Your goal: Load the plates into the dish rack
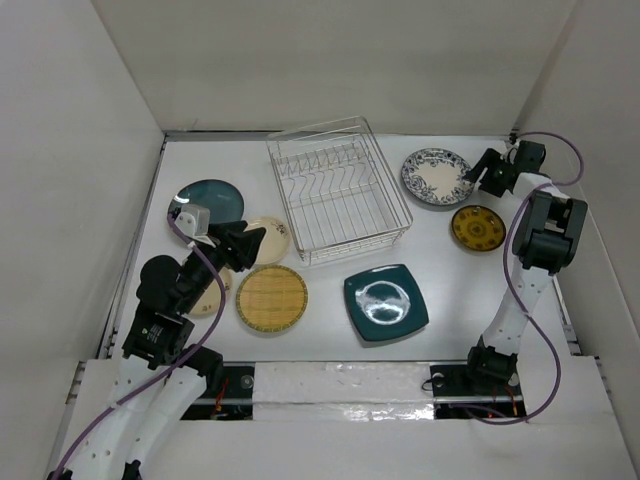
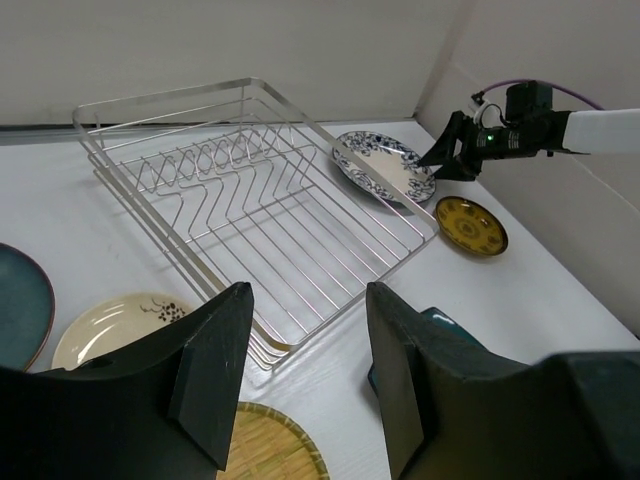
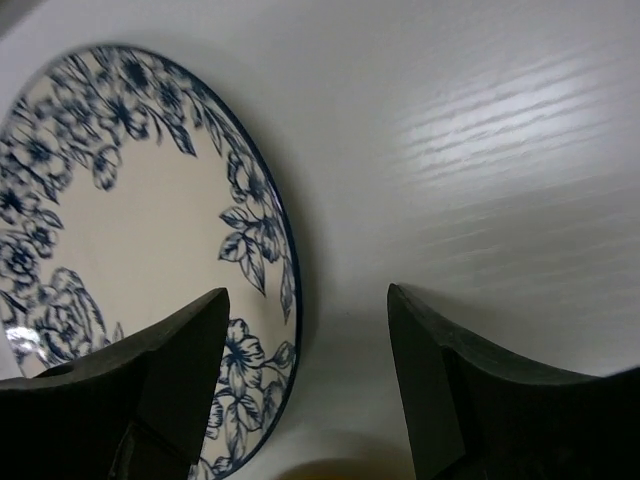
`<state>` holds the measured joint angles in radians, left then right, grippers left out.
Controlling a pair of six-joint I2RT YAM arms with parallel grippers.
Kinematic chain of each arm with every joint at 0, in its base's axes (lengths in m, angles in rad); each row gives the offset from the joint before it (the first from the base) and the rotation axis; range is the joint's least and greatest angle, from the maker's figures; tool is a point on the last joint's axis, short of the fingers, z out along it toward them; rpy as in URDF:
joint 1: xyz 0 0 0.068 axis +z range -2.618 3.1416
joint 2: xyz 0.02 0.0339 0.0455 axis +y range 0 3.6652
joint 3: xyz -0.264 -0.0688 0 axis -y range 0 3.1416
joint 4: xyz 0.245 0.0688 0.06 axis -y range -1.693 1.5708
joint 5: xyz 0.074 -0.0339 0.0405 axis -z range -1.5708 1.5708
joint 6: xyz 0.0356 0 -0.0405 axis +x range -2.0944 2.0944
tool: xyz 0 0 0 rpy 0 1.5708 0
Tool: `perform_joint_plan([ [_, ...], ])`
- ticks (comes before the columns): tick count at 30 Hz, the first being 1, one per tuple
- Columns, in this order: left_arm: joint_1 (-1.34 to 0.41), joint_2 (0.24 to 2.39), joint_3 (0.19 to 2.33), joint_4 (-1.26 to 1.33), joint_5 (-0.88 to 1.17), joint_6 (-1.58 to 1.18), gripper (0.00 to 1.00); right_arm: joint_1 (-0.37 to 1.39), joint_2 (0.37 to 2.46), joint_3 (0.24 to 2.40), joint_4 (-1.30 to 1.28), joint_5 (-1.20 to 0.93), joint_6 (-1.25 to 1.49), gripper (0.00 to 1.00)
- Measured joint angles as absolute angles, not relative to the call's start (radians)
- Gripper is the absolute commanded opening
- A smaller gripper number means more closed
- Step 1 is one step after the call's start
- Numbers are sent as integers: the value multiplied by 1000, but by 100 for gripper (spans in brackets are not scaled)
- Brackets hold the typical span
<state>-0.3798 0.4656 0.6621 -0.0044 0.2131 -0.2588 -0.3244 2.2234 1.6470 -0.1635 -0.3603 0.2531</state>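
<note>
The dish rack (image 1: 338,195) stands at the middle back of the surface (image 1: 330,335), and the plates (image 1: 385,303) lie flat around it. The right claw (image 3: 305,330) is wide and grips nothing, low at the right side of the blue-and-white plate (image 1: 436,176), whose rim reaches into the gap between its fingers. The left claw (image 2: 308,300) is also apart and holds nothing, near the cream plate (image 1: 272,240) left of the rack.

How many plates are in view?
7. Left of the rack: round teal, cream, second cream half under the arm, woven. In front: square teal. Right: blue-and-white, small yellow.
</note>
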Motion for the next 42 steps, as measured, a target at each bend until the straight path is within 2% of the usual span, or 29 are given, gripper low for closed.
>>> perform_joint_plan([
  [4,-380,463,662,-10,193,-255,47,-333,2251,1675,-194,-441,227,65],
  [11,-380,462,662,-15,174,-251,47,-366,2328,1774,-263,-596,243,50],
  [19,-380,463,662,-20,164,-250,47,-390,2405,1869,-320,-762,259,50],
  [23,-380,462,662,-20,163,-247,48,-391,2437,1903,-347,-829,266,45],
  [28,-380,456,662,-19,165,-244,48,-393,2458,1926,-382,-846,272,30],
  [31,-380,440,661,-18,168,-244,48,-393,2463,1927,-397,-842,284,15],
  [33,-380,429,661,-17,170,-244,48,-393,2463,1924,-400,-836,314,0],
  [42,-380,424,661,-11,170,-244,49,-392,2270,1615,-133,-739,510,0],
])
